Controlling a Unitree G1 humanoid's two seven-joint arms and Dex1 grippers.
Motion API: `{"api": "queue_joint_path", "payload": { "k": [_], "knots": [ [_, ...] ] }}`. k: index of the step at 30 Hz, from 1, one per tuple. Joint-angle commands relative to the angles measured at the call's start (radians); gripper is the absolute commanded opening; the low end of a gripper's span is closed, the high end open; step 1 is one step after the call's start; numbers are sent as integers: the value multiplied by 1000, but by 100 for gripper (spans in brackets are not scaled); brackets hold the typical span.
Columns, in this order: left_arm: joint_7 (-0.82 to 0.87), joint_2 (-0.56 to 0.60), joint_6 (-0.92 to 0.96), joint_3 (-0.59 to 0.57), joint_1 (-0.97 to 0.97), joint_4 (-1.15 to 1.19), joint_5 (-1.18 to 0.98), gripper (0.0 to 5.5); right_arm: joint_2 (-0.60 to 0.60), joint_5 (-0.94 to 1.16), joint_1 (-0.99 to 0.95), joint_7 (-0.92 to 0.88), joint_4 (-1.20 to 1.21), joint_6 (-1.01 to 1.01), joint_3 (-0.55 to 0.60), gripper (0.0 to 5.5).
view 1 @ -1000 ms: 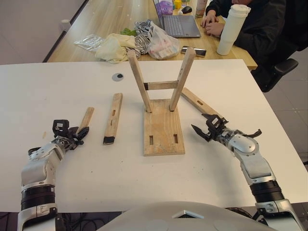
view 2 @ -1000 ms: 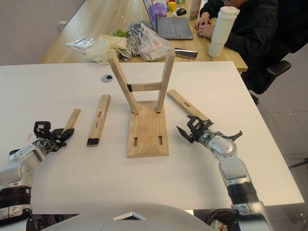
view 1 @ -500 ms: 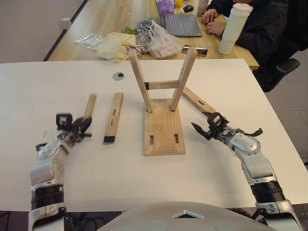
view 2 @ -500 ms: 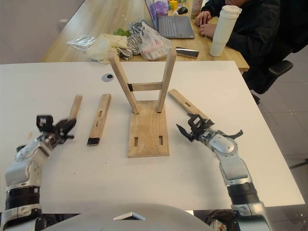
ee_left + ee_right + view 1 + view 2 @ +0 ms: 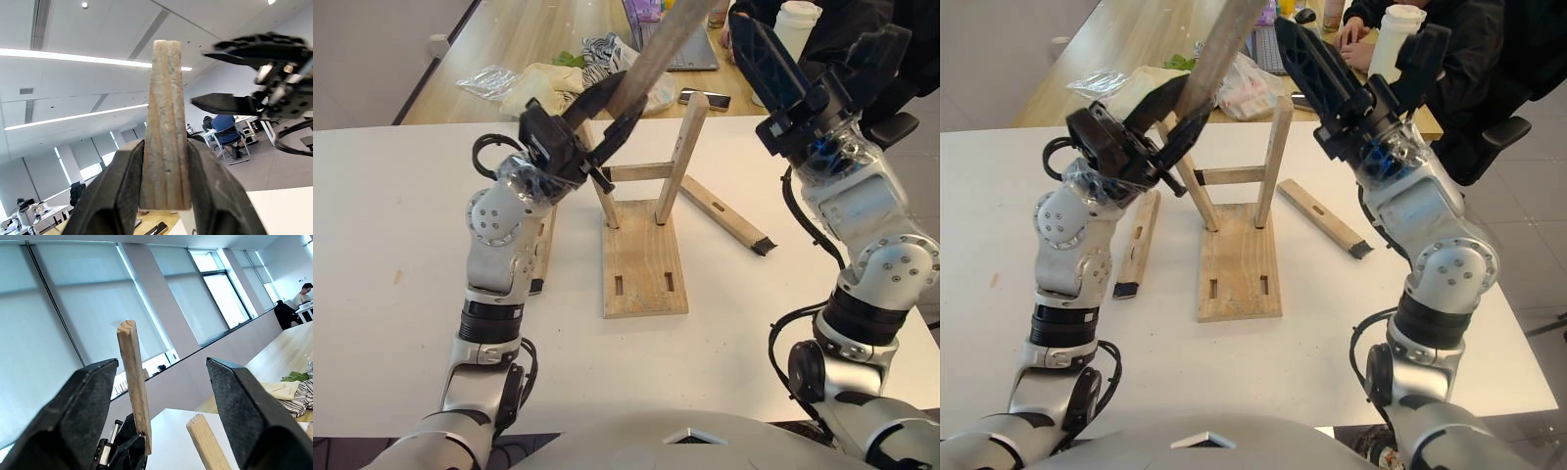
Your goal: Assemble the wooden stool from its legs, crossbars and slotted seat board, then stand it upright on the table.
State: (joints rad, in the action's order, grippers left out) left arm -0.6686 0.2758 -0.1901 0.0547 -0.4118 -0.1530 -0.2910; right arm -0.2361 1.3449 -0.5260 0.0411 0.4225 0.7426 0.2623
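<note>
Both arms risen off the table (image 5: 391,196) | left gripper (image 5: 612,110) clamps crossbar (image 5: 658,51), tilted rightward, likely for handover | seat board (image 5: 644,269) flat mid-table, two legs (image 5: 682,157) standing socketed | right gripper (image 5: 818,41) spread wide beside crossbar's tip, ready to receive.

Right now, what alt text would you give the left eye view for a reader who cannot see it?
The left tool, raised over a white table, grips a wooden bar pointing upward; the open right tool is lifted opposite it. Below lies the seat board with two legs and a crossbar fitted, a loose leg on each side.
</note>
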Motion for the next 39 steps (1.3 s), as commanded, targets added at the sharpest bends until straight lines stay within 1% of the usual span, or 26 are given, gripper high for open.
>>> {"api": "queue_joint_path", "payload": {
  "k": [1, 2, 4, 5, 10, 13, 16, 18, 22, 35, 37, 39],
  "knots": [
    [-19, -3, -21, 30, 5, 28, 19, 124, 31, 55, -39, -51, 0, -9, -33, 281],
    [-19, -2, -23, 33, 5, 30, 19, 124, 34, 62, -43, -58, 1, -11, -37, 272],
    [-19, 0, -26, 38, 8, 31, 20, 124, 38, 74, -45, -71, 1, -17, -44, 227],
    [-20, 0, -28, 42, 9, 31, 21, 124, 39, 80, -46, -75, 0, -21, -45, 220],
    [-19, 6, -27, 50, 21, 52, 31, 124, 33, 107, -49, -87, 12, -31, -63, 135],
    [-21, 10, -32, 50, 29, 68, 34, 124, 28, 117, -47, -93, 15, -36, -69, 103],
    [-20, 10, -43, 54, 35, 78, 37, 124, 27, 128, -51, -98, 11, -43, -70, 51],
    [-21, 10, -48, 55, 40, 86, 39, 124, 22, 133, -51, -93, 5, -46, -68, 36],
    [-21, 14, -58, 58, 47, 98, 42, 124, 14, 135, -48, -89, -9, -47, -68, 35],
    [-16, 7, -56, 52, 38, 102, 37, 124, 20, 114, -54, -113, -8, -52, -91, 221],
    [-14, 4, -54, 56, 38, 84, 34, 124, 20, 104, -53, -115, -13, -53, -93, 225],
    [-12, 1, -46, 60, 35, 66, 32, 124, 19, 91, -50, -113, -19, -54, -96, 196]
  ]
}}
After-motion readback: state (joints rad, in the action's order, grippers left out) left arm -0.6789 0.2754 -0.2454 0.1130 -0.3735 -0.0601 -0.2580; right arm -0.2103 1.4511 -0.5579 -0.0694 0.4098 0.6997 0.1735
